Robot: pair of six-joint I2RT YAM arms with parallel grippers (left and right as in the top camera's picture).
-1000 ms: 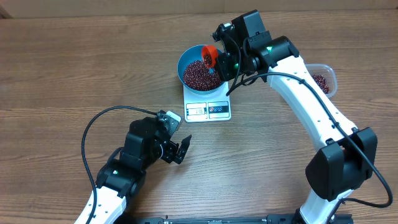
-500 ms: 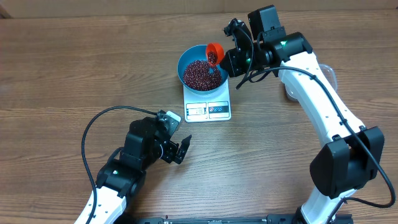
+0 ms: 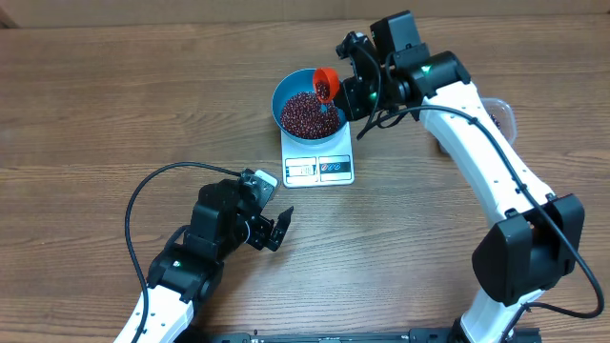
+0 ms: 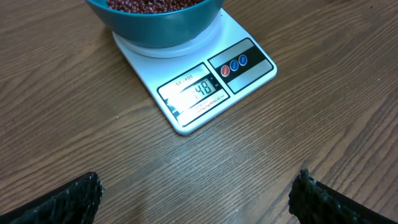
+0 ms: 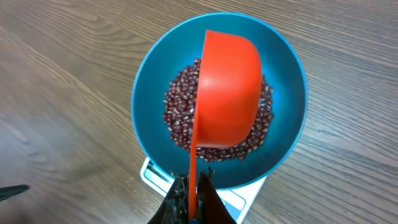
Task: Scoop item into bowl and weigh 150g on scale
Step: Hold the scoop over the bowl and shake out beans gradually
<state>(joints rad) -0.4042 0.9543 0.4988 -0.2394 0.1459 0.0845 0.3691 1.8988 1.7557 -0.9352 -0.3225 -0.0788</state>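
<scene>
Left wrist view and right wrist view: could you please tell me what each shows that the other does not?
Only the left wrist view shows the display window and round coloured buttons of the white rectangular kitchen scale, with the open left hand at the bottom edge. Only the right wrist view shows the orange-red plastic scoop, gripped by the shut right hand and tipped above the round, deep, bright blue bowl, whose rim appears nearly whole. Both show that bowl, holding small dark red-brown beans, standing on the scale on the brown wooden table.
</scene>
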